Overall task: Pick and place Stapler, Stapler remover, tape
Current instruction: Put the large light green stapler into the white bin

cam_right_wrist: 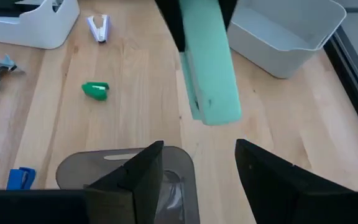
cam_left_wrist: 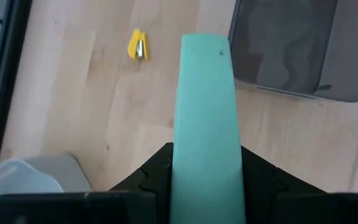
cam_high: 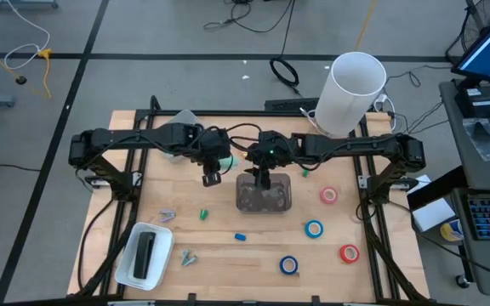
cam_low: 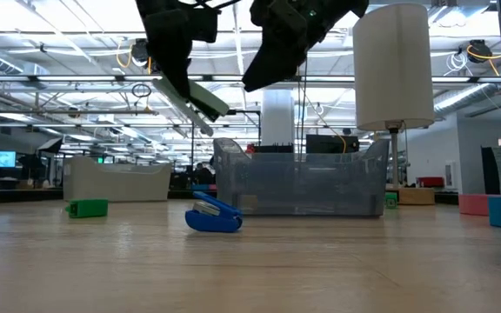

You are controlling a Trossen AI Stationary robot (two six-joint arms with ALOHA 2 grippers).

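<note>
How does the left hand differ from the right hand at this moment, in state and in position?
The left hand is shut on a mint-green stapler; the right hand is open and holds nothing. The left hand hangs over bare table beside the clear bin; the right hand hangs over that bin's edge. Both are raised above the table, close together.

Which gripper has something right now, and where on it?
Left gripper holds the mint-green stapler by one end. Right gripper holds nothing, jaws open.
</note>
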